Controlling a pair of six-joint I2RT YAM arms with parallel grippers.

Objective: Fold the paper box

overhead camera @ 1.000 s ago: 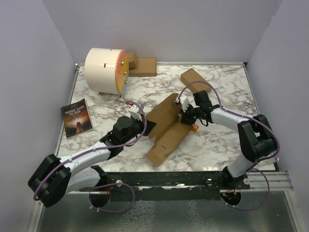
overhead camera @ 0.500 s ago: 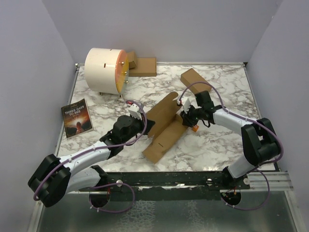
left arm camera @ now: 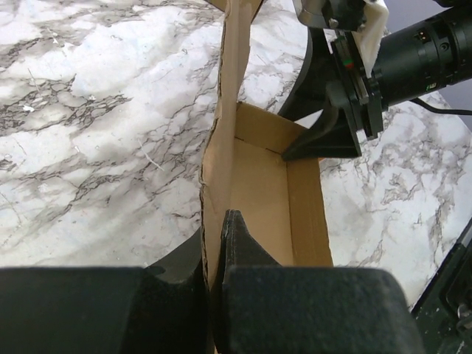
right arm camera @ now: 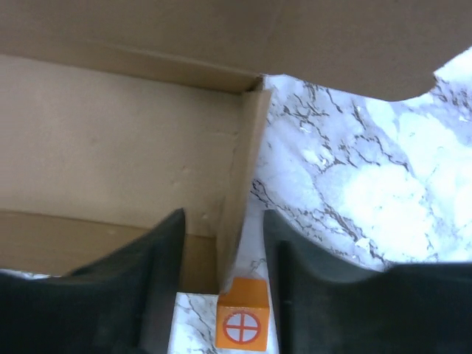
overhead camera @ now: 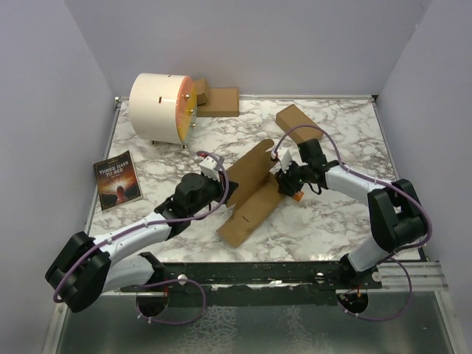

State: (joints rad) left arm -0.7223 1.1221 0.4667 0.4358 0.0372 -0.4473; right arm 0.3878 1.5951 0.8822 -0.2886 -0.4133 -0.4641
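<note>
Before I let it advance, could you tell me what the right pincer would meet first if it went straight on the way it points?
The paper box: its upright end flap stands between the fingers of the right pincer, so that cardboard comes first. How much clearance remains ahead is unclear.

Bright even light, soft shadows, near-lens blur

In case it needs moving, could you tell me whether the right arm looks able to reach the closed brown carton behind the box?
Probably yes: the carton lies on bare marble beyond the right gripper, with nothing between. First it would have to back off the paper box flap it straddles.
</note>
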